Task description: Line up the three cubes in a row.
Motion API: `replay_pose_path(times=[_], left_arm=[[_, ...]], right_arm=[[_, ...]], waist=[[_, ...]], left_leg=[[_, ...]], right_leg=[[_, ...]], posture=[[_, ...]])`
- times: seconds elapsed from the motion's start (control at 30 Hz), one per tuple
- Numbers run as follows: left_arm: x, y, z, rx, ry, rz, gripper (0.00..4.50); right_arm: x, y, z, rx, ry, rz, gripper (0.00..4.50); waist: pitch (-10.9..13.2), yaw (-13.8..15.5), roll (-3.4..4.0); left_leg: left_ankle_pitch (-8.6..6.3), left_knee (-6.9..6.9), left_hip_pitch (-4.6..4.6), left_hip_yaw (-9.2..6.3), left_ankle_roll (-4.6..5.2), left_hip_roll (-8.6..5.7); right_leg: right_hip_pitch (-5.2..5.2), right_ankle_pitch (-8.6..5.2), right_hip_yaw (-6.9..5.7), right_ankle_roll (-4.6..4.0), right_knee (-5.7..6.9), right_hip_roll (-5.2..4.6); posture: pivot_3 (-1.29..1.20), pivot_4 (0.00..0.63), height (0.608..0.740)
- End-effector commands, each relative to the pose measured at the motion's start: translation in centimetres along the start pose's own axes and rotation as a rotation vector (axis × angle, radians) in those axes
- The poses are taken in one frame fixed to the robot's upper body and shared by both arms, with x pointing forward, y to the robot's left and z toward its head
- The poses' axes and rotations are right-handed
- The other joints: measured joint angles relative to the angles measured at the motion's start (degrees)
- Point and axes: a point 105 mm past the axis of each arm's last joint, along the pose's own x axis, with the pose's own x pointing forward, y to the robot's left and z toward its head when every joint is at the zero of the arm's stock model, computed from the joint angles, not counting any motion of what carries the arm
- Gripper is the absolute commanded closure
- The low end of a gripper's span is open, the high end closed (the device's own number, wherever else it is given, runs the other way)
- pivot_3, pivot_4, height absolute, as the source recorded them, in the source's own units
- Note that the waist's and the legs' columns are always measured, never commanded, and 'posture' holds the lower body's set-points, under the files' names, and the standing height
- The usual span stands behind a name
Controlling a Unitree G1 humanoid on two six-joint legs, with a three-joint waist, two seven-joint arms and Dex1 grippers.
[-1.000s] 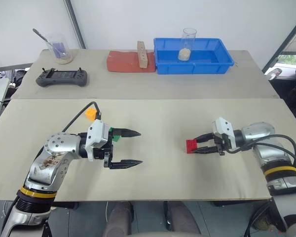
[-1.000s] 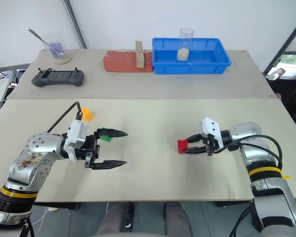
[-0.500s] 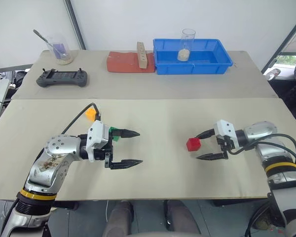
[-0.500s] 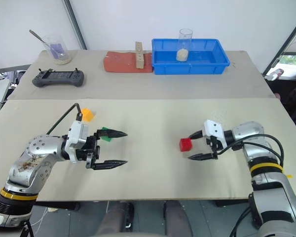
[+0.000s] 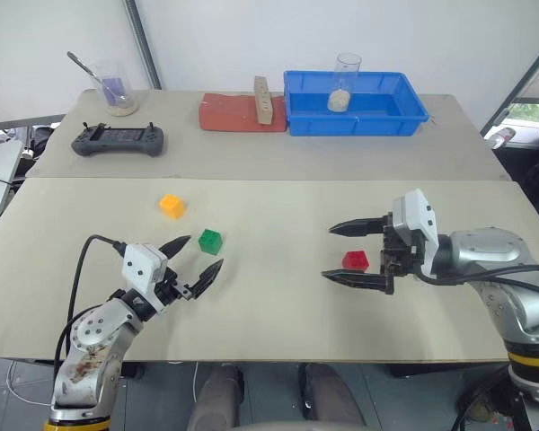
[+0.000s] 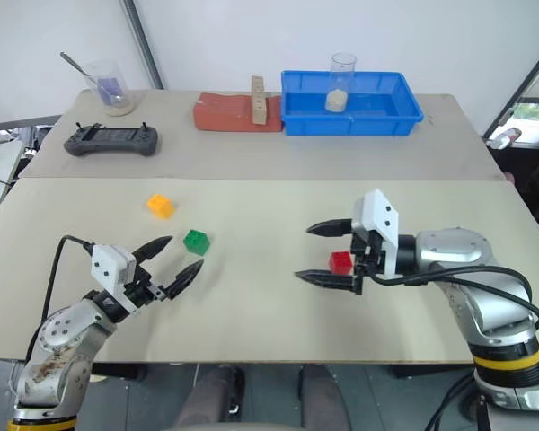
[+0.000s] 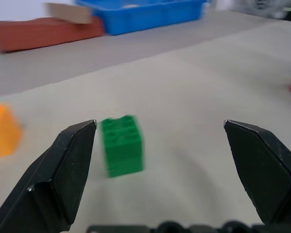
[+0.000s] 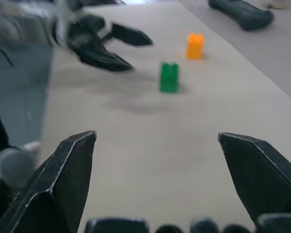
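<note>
Three cubes lie apart on the near table: orange-yellow [image 5: 172, 206] at the left, green [image 5: 210, 241] just right of and nearer than it, red [image 5: 355, 260] far to the right. My left gripper [image 5: 202, 253] is open low by the table's near-left part, its tips a little short of the green cube [image 7: 122, 145], which lies by one finger. My right gripper [image 5: 329, 252] is open and points left, raised over the table. The red cube lies free on the table, seen between its two fingers near their base.
On the far table stand a blue bin [image 5: 355, 126] with a glass [image 5: 347, 81] in it, a red-brown mat [image 5: 229, 114], a tall wooden block [image 5: 262, 97], a black controller [image 5: 118, 139] and a beaker with a spoon [image 5: 113, 87].
My right gripper opened, let go of the red cube and lifted back from it. My left gripper drew away toward the near-left, uncovering the green cube.
</note>
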Motion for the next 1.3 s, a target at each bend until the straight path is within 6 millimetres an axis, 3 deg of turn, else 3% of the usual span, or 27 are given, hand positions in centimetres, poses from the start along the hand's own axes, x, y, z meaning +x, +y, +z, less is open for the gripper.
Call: replay_pose_path(times=[0.03, 0.1, 0.23, 0.53, 0.77, 0.97, 1.1, 1.3], left_arm=[[0.6, 1.5, 0.7, 0.021, -0.042, 0.106, 0.00], [1.3, 1.9, 0.3, 0.003, -0.039, 0.123, 0.00], [2.2, 0.7, -0.7, -0.019, -0.015, 0.062, 0.00], [3.4, 2.2, -3.1, -0.014, 0.031, 0.137, 0.00], [3.9, 1.3, -3.0, -0.022, 0.012, 0.084, 3.24], [4.1, 1.8, -2.3, 0.012, 0.008, 0.047, 3.25], [5.1, -0.8, 0.5, 0.164, 0.000, -0.337, 3.25], [6.1, -4.6, 0.7, 0.221, 0.039, -0.772, 3.25]], right_arm=[[0.3, 0.9, 2.2, -0.026, -0.033, 0.017, 0.04], [0.5, 0.9, 2.6, -0.026, -0.038, 0.019, 0.04], [0.4, 0.7, 2.8, -0.026, -0.038, 0.008, 0.04], [0.0, 0.9, 2.2, -0.026, -0.015, -0.018, 0.04], [-0.2, 0.8, 1.6, -0.015, -0.009, -0.028, 0.00], [-1.0, 0.2, 0.7, -0.011, 0.003, -0.072, 0.00], [-3.3, -1.0, -0.5, -0.021, 0.059, -0.162, 0.00], [-5.5, -1.2, -1.8, -0.019, 0.111, -0.230, 0.00]], waist=[[0.0, 0.1, -0.02], [0.0, 0.1, -0.07], [0.0, -0.2, -0.10], [0.0, -0.3, -0.11], [0.0, -0.2, -0.11], [0.0, -0.2, -0.12], [0.0, 0.3, -0.13], [0.0, 0.4, -0.12]], left_leg=[[0.00, 0.00, 0.00, 0.00, -0.01, -0.02], [-0.02, 0.00, -0.02, -0.01, -0.05, -0.06], [0.02, 0.01, -0.07, -0.01, -0.01, -0.09], [0.05, -0.06, -0.35, -0.07, 0.13, -0.10], [0.05, -0.05, -0.38, -0.05, 0.13, -0.09], [0.06, -0.05, -0.41, -0.02, 0.13, -0.08], [0.06, -0.04, -0.52, -0.06, 0.13, -0.08], [0.06, -0.05, -0.57, 0.05, 0.13, -0.10]], right_leg=[[0.00, 0.00, 0.00, -0.01, -0.04, -0.01], [0.02, -0.01, 0.01, -0.02, -0.08, -0.01], [0.01, 0.00, 0.02, -0.02, -0.12, -0.01], [-0.17, 0.14, 0.01, 0.42, -0.13, 0.02], [-0.08, 0.24, 0.00, 0.42, -0.45, -0.01], [-0.05, 0.23, 0.00, 0.18, -0.64, 0.00], [-0.11, 0.43, -0.09, 0.53, -0.68, 0.02], [-0.09, 0.20, -0.02, 0.14, -0.84, -0.04]], posture=[[0.00, 0.150, 0.740], [0.00, 0.150, 0.740], [0.00, 0.150, 0.740], [0.00, 0.150, 0.740], [0.00, 0.150, 0.740], [0.00, 0.150, 0.740], [0.00, 0.150, 0.740], [0.00, 0.150, 0.740]])
